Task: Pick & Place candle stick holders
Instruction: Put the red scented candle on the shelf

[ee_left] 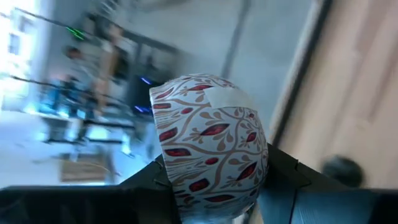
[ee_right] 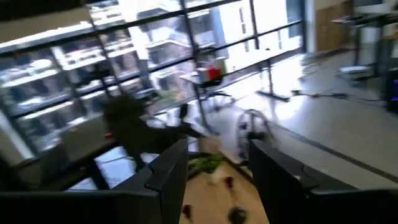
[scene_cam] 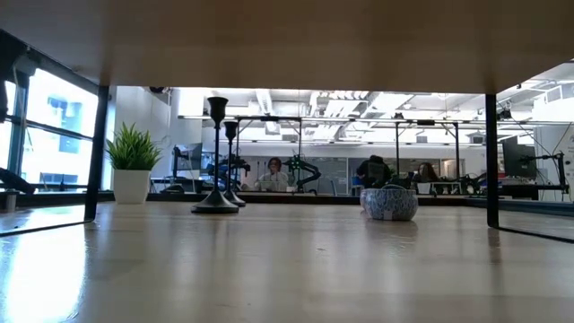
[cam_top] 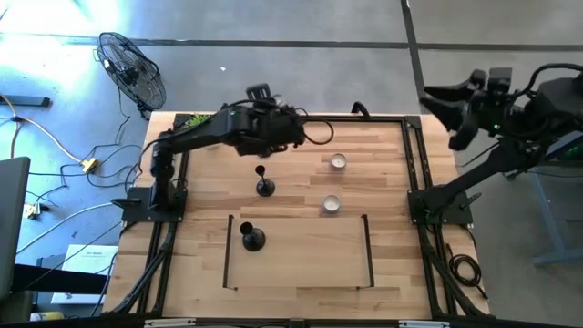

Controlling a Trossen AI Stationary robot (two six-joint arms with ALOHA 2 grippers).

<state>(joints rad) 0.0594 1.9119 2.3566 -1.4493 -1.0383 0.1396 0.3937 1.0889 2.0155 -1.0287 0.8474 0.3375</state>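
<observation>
Two black candlestick holders stand upright on their round bases: one mid-table [cam_top: 264,187], one [cam_top: 252,239] on a raised wooden shelf near the front edge. Two show in the low view, the mid-table one [scene_cam: 216,157] and a third behind it [scene_cam: 231,163]. The third is hidden in the high view. My left gripper [cam_top: 278,137] is over the far middle of the table, shut on a small white cup with a red leaf pattern [ee_left: 211,143]. My right gripper [cam_top: 448,107] is off the table's far right corner, open and empty [ee_right: 217,180]. My left gripper pinches the patterned cup between its two fingers [ee_left: 155,180], one on each side of its rounded wall [ee_left: 180,186]. The gripper is turned on its side. The cup fills the gap between the fingers, and the room shows behind it. In the high view the gripper hides the cup.
Two small white cups [cam_top: 338,162] [cam_top: 331,204] sit right of centre; one patterned cup shows in the low view [scene_cam: 388,203]. A green potted plant [cam_top: 196,120] [scene_cam: 132,161] stands at the far left corner. A black frame [cam_top: 414,155] rims the table. A fan [cam_top: 132,68] stands beyond it.
</observation>
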